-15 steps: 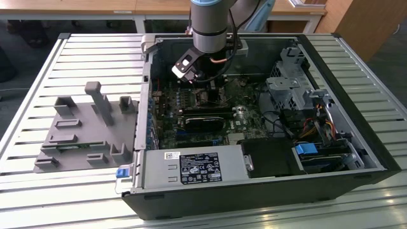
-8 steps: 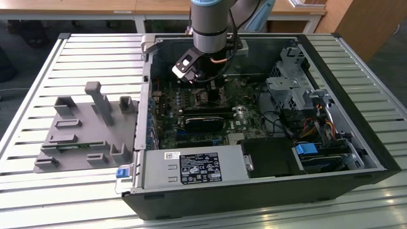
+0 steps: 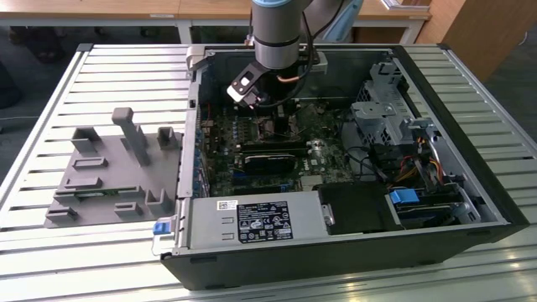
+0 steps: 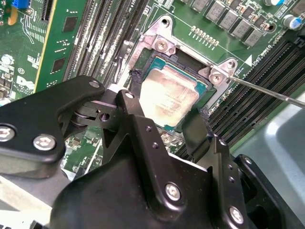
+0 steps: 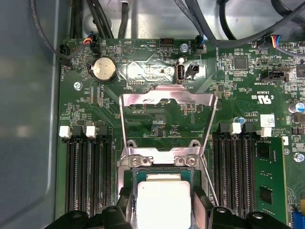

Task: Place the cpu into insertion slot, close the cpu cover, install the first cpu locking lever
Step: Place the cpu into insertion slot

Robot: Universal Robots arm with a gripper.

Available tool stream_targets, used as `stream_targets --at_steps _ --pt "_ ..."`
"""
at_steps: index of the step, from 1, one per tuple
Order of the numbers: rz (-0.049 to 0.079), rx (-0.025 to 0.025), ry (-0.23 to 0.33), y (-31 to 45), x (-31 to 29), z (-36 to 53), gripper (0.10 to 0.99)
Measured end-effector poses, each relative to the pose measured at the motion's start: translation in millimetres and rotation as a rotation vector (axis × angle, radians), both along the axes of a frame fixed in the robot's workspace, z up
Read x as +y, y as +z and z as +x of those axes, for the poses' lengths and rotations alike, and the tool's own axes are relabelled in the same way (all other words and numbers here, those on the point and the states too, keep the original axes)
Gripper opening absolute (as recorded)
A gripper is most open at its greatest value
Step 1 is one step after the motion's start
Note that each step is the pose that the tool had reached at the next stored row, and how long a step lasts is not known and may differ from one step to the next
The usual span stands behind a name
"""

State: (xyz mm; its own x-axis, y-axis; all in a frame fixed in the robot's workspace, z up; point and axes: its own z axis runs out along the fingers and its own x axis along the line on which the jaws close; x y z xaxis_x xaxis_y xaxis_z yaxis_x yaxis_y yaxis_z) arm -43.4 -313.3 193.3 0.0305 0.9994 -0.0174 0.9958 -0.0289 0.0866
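Note:
In both wrist views the cpu [image 4: 169, 95], a flat square chip with a dull silver top, lies in the insertion slot [image 4: 143, 57] with its green edge showing. My gripper [image 4: 164, 102] straddles it, black fingers [image 4: 194, 128] at two opposite sides of the chip, open and not gripping it. The cpu cover [image 5: 167, 99], a thin silvery frame, stands flipped up behind the slot. A thin wire locking lever [image 4: 269, 91] sticks out beside the slot, unlatched. In the exterior view the gripper [image 3: 250, 99] hangs inside the open computer case over the motherboard.
Long black memory slots [image 5: 86, 176] flank the insertion slot on both sides. Cables [image 5: 95, 19] run along the board's edge. In the case are a power supply [image 3: 256, 220] and a drive cage [image 3: 381, 116]. A grey fixture [image 3: 109, 170] sits on the slatted table at the exterior view's left.

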Motion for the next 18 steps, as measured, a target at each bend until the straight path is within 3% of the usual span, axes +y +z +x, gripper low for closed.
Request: stream_targets --at_steps 10,16,18 --pt "0.001 0.0008 -0.006 3.4 0.1 0.0 0.616" --pt "0.001 0.0090 -0.006 12.1 0.0 0.2 0.616" --pt "0.001 0.0107 -0.006 12.4 -0.7 0.3 0.537"
